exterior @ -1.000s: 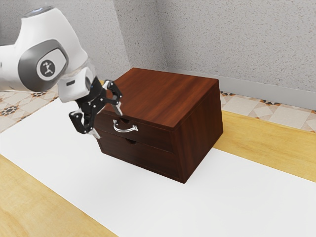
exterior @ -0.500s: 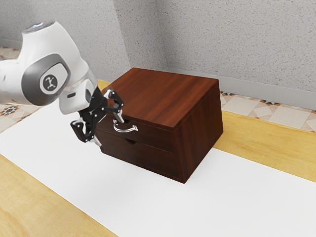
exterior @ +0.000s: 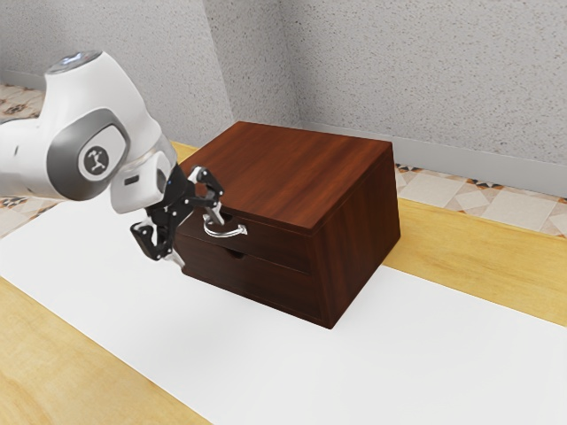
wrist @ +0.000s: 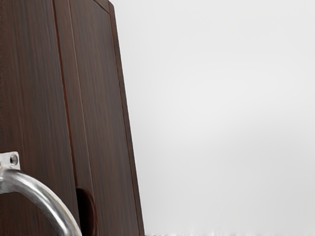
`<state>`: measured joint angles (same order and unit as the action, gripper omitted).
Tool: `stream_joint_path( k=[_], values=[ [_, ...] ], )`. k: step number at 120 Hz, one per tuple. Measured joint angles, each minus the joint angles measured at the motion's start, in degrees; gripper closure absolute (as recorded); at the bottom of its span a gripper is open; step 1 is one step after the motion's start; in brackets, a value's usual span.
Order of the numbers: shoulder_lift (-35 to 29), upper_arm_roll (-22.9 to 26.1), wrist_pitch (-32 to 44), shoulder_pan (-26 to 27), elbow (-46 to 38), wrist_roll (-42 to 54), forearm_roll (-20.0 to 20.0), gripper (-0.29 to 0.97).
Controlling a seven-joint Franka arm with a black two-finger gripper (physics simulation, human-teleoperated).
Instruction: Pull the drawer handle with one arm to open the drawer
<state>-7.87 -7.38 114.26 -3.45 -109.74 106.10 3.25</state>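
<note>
A dark wooden cabinet [exterior: 292, 168] with two drawers stands on a white mat. The upper drawer front [exterior: 270, 241] carries a curved silver handle [exterior: 225, 231] and sits flush with the cabinet. My black gripper [exterior: 198, 235] is open at the handle's end toward the exterior view's left, one finger high by the cabinet's top edge, the other low by the front's corner. Neither finger grips the handle. In the wrist view the handle [wrist: 37, 192] curves close under my hand against the drawer front [wrist: 34, 88].
The lower drawer [exterior: 257, 282] has a small finger notch [exterior: 235, 254], also in the wrist view [wrist: 86, 211]. The white mat [exterior: 266, 363] covers a wooden table [exterior: 478, 257]. A grey wall stands behind the cabinet.
My arm has moved toward the exterior view's right, bringing the open gripper from just off the cabinet's corner up against the drawer front by the handle. The drawer has not moved.
</note>
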Motion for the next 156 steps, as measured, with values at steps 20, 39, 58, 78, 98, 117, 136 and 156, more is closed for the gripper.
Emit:
stream_joint_path(
  k=[20,39,58,78,98,117,136,156],
  values=[
    [0.1,-0.1,0.5,-0.2,-0.6,0.2,0.0,0.0],
    [0.1,-0.1,1.1,-0.4,-1.2,-0.3,-0.1,0.0],
    [0.3,-0.1,1.5,-0.6,-1.6,-0.8,-0.1,0.0],
    [0.3,-0.1,2.0,-0.7,-2.2,-1.2,-0.2,0.0],
    [0.4,-0.1,2.5,-0.7,-2.8,-1.4,-0.2,0.0],
    [0.3,-0.1,2.9,-0.7,-2.9,-1.7,-0.2,0.05],
    [0.0,-0.1,3.3,-0.5,-2.8,-1.8,-0.5,0.18],
    [-0.5,-0.1,3.5,-0.2,-2.7,-2.0,-0.8,0.28]
  ],
)
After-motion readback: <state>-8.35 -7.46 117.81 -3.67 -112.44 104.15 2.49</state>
